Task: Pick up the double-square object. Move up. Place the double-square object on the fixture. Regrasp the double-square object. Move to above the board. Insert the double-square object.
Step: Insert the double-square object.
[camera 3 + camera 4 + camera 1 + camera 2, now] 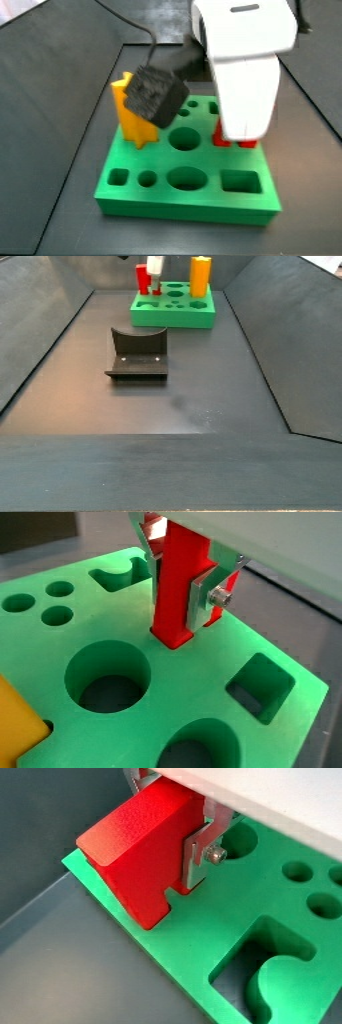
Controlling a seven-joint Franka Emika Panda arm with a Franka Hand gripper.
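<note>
I found the double-square object (181, 587), a small bright red peg with a stepped blocky profile, held upright in the gripper (187, 582). The flat silver finger plates (214, 592) were closed against its sides, and a screw showed on one plate in both wrist views. In a wrist view the stepped lower end of the peg (144, 863) showed clearly below the plates.

The peg's lower end stood at the top face of the board (274, 637), a large bright green square slab with shaped cut-outs. From the wrist views I could not tell whether the end merely touched the surface or had entered a hole. Near it I noted a large round hole (107, 677), a square hole (261, 687) and a cluster of three small round holes (47, 602).

In a side view the gripper (241, 135) hung over the board's (187, 205) edge, with only a sliver of the red peg (245, 143) visible beneath its white housing. A tall yellow-orange star prism (130, 115) stood upright in the board, well apart from the peg.

In a side view the fixture (138, 353), a dark, nearly black bracket on a base plate, stood on the grey floor, apart from the board (174, 311), and carried no piece.
</note>
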